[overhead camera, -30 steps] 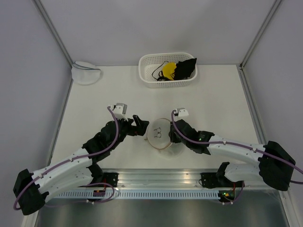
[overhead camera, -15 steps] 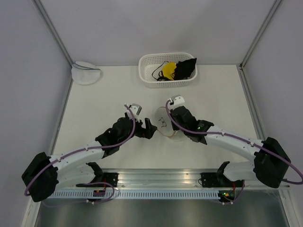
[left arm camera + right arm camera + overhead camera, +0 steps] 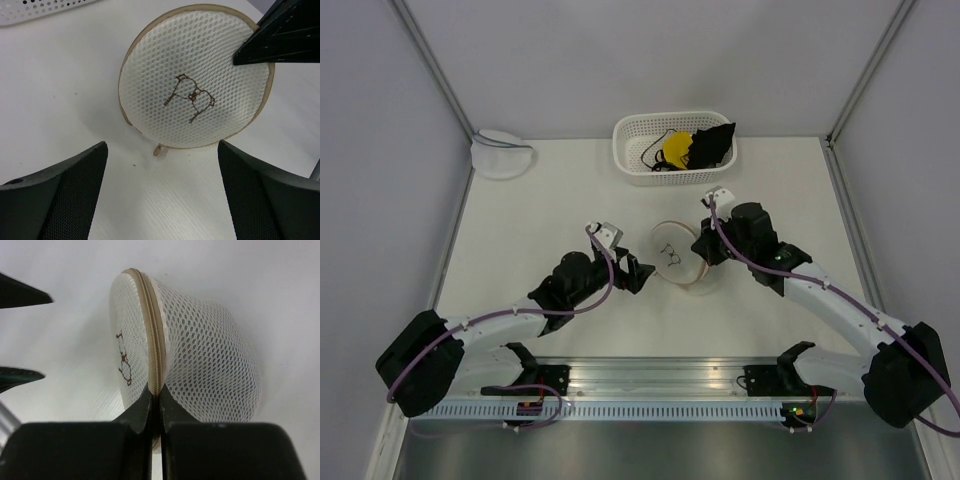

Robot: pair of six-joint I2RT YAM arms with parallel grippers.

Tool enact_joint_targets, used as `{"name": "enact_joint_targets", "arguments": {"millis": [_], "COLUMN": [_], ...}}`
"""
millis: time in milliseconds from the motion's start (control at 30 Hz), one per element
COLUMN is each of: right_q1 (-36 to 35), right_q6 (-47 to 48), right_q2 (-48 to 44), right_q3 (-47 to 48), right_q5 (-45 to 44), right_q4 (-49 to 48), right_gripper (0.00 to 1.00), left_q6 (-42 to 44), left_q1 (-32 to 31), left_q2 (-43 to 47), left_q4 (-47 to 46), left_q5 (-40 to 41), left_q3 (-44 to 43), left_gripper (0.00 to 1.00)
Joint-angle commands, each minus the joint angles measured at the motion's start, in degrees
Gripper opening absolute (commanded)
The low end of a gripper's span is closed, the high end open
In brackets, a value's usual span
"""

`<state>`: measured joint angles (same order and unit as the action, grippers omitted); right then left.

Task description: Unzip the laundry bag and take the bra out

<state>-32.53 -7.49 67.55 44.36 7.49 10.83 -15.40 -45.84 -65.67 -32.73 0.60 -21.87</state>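
The laundry bag (image 3: 672, 254) is a white mesh dome with a tan zippered rim. It stands on edge at mid-table, its flat face with a brown embroidered figure toward my left gripper. My right gripper (image 3: 703, 250) is shut on the tan rim (image 3: 152, 345), with the dome bulging to its right (image 3: 210, 365). My left gripper (image 3: 640, 270) is open, a short way from the flat face (image 3: 195, 80), touching nothing. A small tan tab (image 3: 158, 150) hangs from the rim's low edge. Nothing black shows through the mesh. A black bra with thin straps (image 3: 712, 146) lies in the basket.
A white slatted basket (image 3: 630, 165) stands at the back centre, holding a yellow round item (image 3: 676, 150) beside the black fabric. A second white pouch with a grey-blue rim (image 3: 500, 152) lies at the back left corner. Metal frame posts stand at both back corners.
My right gripper has carried the bag away from the near edge, up and to the right, turning it onto its edge. My left gripper has followed to the right, staying open.
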Motion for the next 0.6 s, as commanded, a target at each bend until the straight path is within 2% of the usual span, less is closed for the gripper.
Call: {"name": "enact_joint_targets", "arguments": {"millis": [0,133,233,267,367,467,567], "right_q1": [3.78,6.08,6.69,6.87,7.40,8.01,8.63], "right_q6": [-0.15,-0.60,-0.16,-0.07,-0.07,0.54,-0.51], "right_q2": [-4.26,-5.23,-5.50,-5.41,-5.94,-7.16,-8.13], "right_q3": [1.25,3.27,4.59,4.86,5.65,6.70,7.06], "right_q5": [17.51,25.81,31.25,32.32,34.00,34.70,36.28], "right_q4": [-2.65,-0.64,1.65,1.91,2.97,5.16,5.25], "right_gripper": [0.00,0.01,0.00,0.00,0.00,0.01,0.00], "left_q6": [4.15,2.48,-0.15,-0.85,-2.53,-2.62,-0.51], "left_q1": [1.55,3.04,6.02,7.77,10.50,13.31,15.69], "left_q2": [-0.51,0.80,1.86,1.69,1.33,2.39,3.53], "left_q4": [-7.25,-9.54,-10.86,-10.95,-11.12,-9.90,-4.81], "left_q5": [-5.95,-13.15,-24.65,-30.77,-38.36,-40.06,-37.53], "left_q3": [0.07,0.33,-0.28,-1.24,-1.77,-1.51,-1.60], "left_gripper": [0.93,0.93,0.93,0.92,0.91,0.91,0.90]}}
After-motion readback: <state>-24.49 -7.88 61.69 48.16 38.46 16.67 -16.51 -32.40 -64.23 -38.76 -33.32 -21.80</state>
